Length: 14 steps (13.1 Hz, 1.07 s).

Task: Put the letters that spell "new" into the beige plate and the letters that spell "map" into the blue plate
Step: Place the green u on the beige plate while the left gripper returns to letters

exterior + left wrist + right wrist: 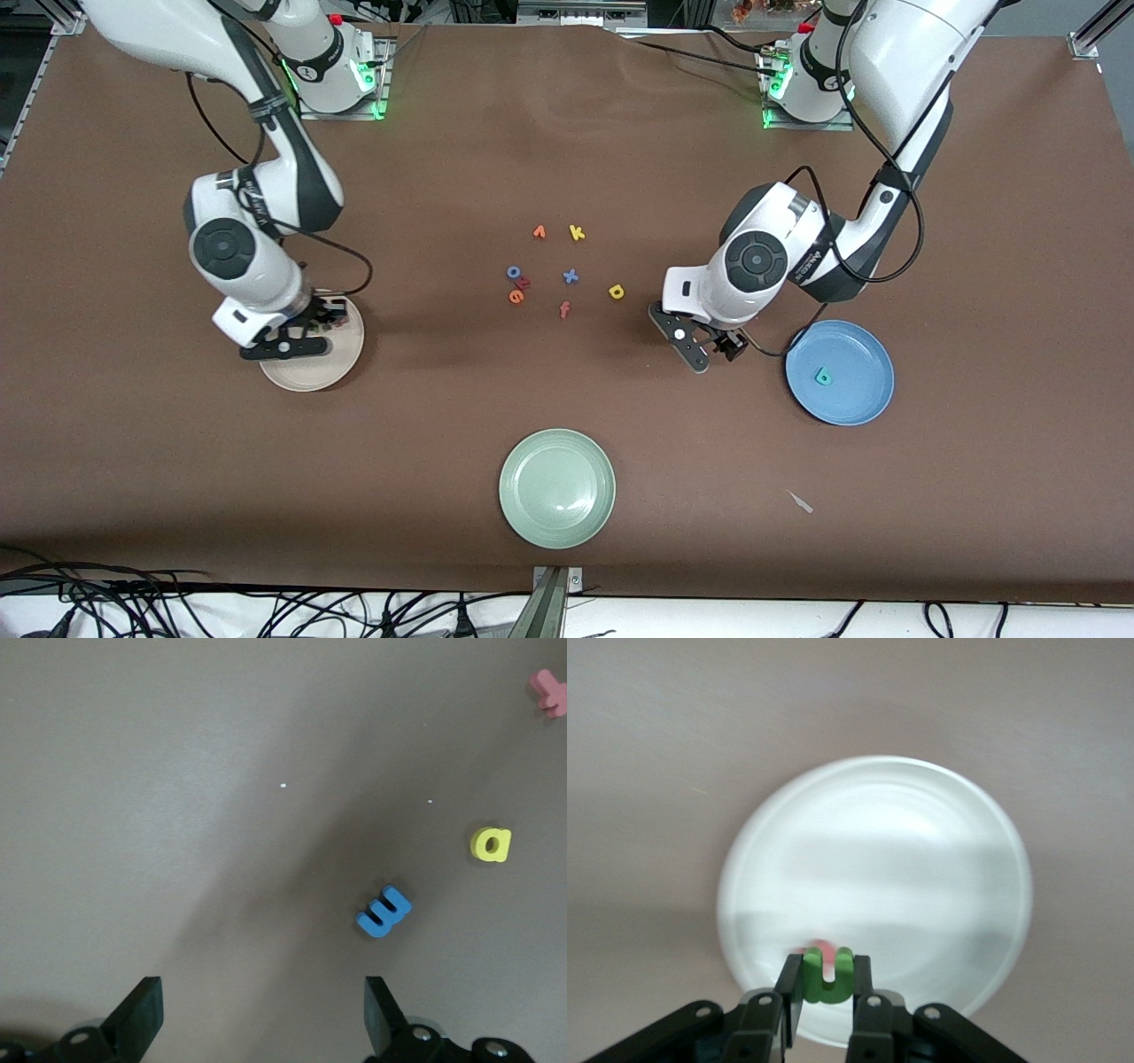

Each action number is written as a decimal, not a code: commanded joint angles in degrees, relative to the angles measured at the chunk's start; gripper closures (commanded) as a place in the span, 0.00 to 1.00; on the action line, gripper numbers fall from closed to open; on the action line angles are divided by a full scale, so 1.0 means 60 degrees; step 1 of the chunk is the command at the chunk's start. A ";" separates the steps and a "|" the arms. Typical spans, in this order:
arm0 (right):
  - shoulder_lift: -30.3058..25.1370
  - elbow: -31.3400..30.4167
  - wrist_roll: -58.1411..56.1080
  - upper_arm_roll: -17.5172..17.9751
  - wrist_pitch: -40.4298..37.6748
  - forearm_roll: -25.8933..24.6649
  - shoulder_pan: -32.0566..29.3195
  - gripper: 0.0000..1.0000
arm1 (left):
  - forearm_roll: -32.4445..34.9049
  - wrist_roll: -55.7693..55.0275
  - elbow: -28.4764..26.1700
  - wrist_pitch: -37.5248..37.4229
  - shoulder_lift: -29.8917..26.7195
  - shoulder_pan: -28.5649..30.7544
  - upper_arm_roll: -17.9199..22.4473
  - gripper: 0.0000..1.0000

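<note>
The green n point(827, 981) is held in the air over the beige plate point(301, 379), pinched by its two sides between the fingers of the right gripper point(827, 967). Its face is turned up toward the wrist camera. Its open end, and with it the line of its two legs, is pointed toward the middle of the plate. A pinkish-red scrap point(819, 948) is seen on the plate just under the n; its shape cannot be told.

In the front view the n is hidden under the right gripper point(324, 319), which hangs over the plate's twelve o'clock rim.

The remaining letters are grouped at the table's middle, with the beige plate at about eight o'clock from them. The orange e point(516, 296) lies among them. The blue m point(570, 276) and the yellow a point(617, 291) lie flat and apart, and are shown far larger in the left wrist view.

At four o'clock from the group the blue plate point(855, 403) is found, with the teal p point(823, 377) in it. The left gripper point(713, 348) is held with its fingers spread wide and nothing between them, over bare table between the letters and the blue plate.
</note>
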 commanded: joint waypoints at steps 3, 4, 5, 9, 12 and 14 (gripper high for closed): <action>-0.0178 -0.0553 -0.0576 -0.0382 0.0560 -0.0058 0.0059 0.59 | 0.0264 -0.0703 0.0051 -0.0026 -0.0018 -0.0290 -0.0006 0.00; -0.0164 -0.0524 -0.0517 -0.0368 0.0560 -0.0014 0.0059 0.54 | 0.0265 -0.0864 0.0021 -0.0026 0.0055 -0.0378 -0.0006 0.00; -0.0149 -0.0495 -0.0400 -0.0324 0.0560 0.0030 0.0059 0.50 | 0.0280 -0.0996 -0.0022 -0.0026 0.0085 -0.0524 0.0009 0.00; 0.0084 -0.0086 0.2184 0.0786 0.0531 0.0089 0.0103 0.48 | 0.0907 -0.1026 -0.0533 0.0090 0.0115 -0.1197 -0.0020 0.00; 0.0494 0.0281 0.4530 0.1374 0.0589 0.0089 0.0555 0.48 | 0.1434 -0.0866 -0.1425 0.0893 -0.0090 -0.1259 -0.0020 0.00; 0.0787 0.0428 0.6097 0.1784 0.0924 0.0104 0.0761 0.48 | 0.1904 -0.0865 -0.1940 0.1960 -0.0077 -0.1170 -0.0006 0.00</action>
